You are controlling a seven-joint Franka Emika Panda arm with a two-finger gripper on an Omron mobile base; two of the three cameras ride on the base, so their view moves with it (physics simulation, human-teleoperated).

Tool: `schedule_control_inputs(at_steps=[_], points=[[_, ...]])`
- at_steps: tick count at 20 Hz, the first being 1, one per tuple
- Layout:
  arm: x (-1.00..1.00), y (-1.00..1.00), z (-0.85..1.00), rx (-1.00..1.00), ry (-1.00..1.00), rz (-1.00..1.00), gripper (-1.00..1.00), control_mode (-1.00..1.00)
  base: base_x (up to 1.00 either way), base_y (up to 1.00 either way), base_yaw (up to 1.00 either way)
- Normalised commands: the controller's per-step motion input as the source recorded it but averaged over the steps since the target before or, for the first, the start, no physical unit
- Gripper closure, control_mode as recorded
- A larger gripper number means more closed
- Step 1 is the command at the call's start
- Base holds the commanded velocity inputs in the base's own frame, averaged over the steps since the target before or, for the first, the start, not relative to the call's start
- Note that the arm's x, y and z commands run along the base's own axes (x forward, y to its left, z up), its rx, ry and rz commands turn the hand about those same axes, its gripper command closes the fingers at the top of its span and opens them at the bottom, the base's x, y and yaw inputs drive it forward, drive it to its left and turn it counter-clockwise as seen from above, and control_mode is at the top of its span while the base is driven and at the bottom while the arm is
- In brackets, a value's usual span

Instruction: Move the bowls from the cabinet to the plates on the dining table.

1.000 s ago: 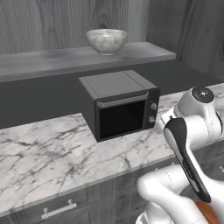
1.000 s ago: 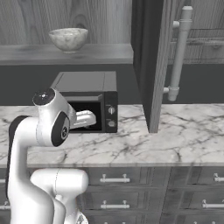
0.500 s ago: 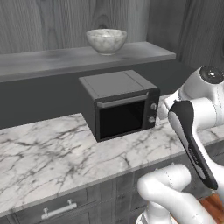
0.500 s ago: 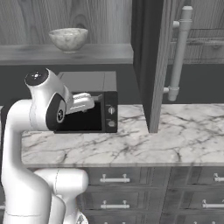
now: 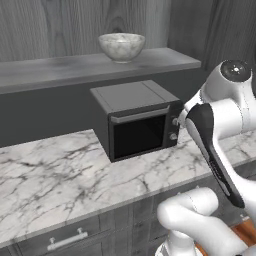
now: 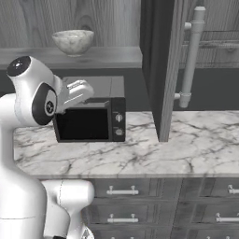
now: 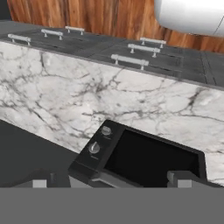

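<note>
A glossy white robot arm (image 5: 220, 107) of rounded, tube-like links — a dark round cap on its topmost joint, black oval joint covers along the sides, small pale marks — on a bulbous white base.

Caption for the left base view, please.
Marble bowl sits on the open cabinet shelf above a black microwave; white arm raised beside it.

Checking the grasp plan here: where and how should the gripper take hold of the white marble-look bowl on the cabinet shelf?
Probably by the rim of the white marble-look bowl, one finger inside and one outside. It stands upright with its mouth open, apart from anything else on the grey wood-grain cabinet shelf above the black microwave, so coming in from the front and slightly above looks easiest. The gripper is open.
</note>
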Motion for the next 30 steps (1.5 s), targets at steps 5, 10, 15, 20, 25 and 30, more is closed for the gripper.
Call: schedule_control_inputs(at_steps=[5,10,15,20,25,30], points=[[0.0,0.17,0.38,-0.09,-0.03,0.03,-1.0,-1.0,0.0,0.0,0.0],[0.0,0.07,0.47,-0.01,-0.01,0.07,-1.0,-1.0,0.0,0.0,0.0],[0.0,0.01,0.33,0.0,0.0,0.1,-1.0,-1.0,0.0,0.0,0.0],[0.0,0.12,0.16,-0.08,-0.06,0.1,-1.0,-1.0,0.0,0.0,0.0],[0.02,0.13,0.14,-0.12,-0.11,0.1,-1.0,-1.0,0.0,0.0,0.0],[0.16,0.02,0.17,-0.09,-0.09,0.06,-1.0,-1.0,0.0,0.0,0.0]])
